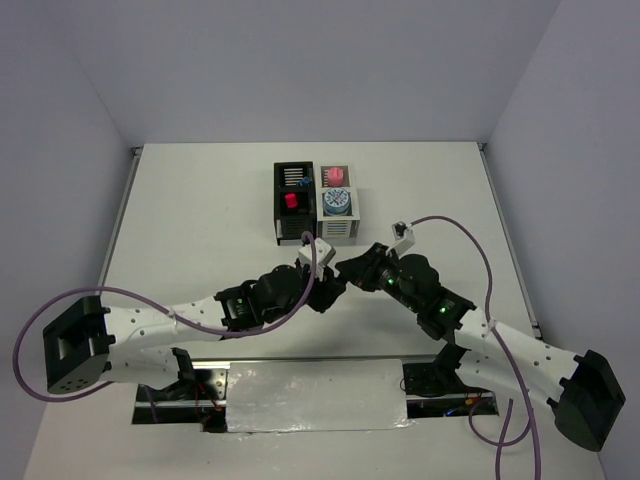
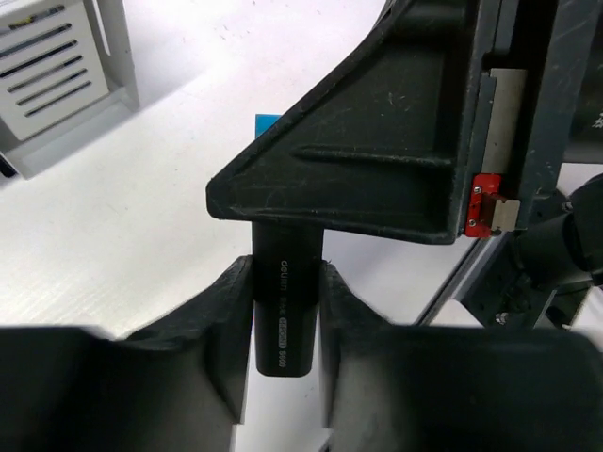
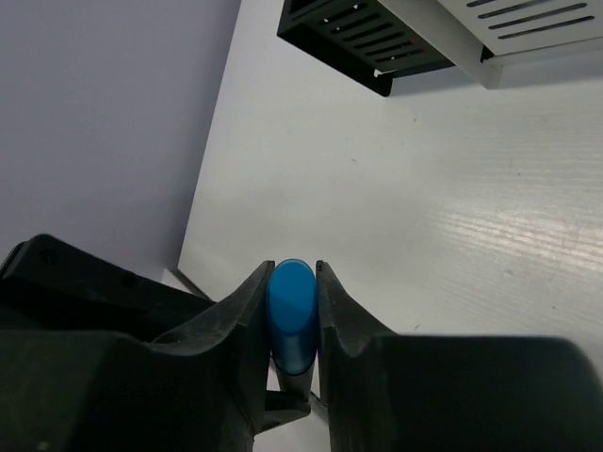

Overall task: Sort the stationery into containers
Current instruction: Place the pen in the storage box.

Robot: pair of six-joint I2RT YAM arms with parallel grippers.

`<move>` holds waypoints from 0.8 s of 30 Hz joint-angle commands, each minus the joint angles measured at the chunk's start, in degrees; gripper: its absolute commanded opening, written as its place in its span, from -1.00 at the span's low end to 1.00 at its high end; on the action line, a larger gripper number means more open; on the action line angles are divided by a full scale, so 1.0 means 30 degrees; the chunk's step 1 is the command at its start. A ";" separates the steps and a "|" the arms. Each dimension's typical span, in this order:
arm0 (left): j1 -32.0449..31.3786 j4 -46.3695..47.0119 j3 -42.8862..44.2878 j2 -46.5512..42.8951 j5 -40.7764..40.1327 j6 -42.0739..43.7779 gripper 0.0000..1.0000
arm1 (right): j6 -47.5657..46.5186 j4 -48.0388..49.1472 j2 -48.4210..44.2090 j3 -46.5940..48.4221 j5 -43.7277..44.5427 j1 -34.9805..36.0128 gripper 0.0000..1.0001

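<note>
Over the middle of the smooth white worktop [image 1: 200,220] the two arms meet nose to nose, the right one clamped on and the left one letting go of the same short highlighter [image 2: 285,330], which hangs in the air between them. The left pincer [image 2: 285,275] is opening around its matte black cylindrical barrel, where small white print runs lengthwise between the wedge-shaped, scuffed black plastic fingers [image 2: 226,320]. The right pincer [image 3: 292,275] is closed on the other end, its fingers pressed flat against a glossy blue cap [image 3: 292,311] with a rounded dome tip. Beyond the arms, two box-shaped organisers stand touching side by side. The black organiser [image 1: 280,215] is on the left and the white organiser [image 1: 338,230] on the right, and both have walls cut with thin horizontal slats. A pink-red item [image 1: 291,200] sits in a compartment of the black one, and a round blue roll [image 1: 337,203] sits in the white one.
</note>
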 commanded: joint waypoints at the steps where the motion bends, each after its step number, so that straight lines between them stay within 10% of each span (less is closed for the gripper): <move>1: -0.0096 0.0586 0.0418 -0.0522 -0.0736 0.0118 -0.10 | 0.0111 0.1464 0.0115 0.0154 0.0128 0.0346 -1.00; 4: -0.0096 -0.0847 0.1059 -0.0668 -0.1615 -0.0117 0.98 | -0.0326 0.1727 0.0378 0.0446 0.0449 0.0376 -1.00; 16: -0.0125 -2.0989 0.6450 -0.6552 -0.8473 -0.6616 0.99 | -0.8907 0.2518 0.7433 0.9603 0.3379 0.0142 -1.00; 24: -0.0154 -2.4324 0.6869 -1.0244 -1.0760 -0.4225 0.99 | -1.4242 0.4012 1.4875 1.5531 0.4696 0.0084 -1.00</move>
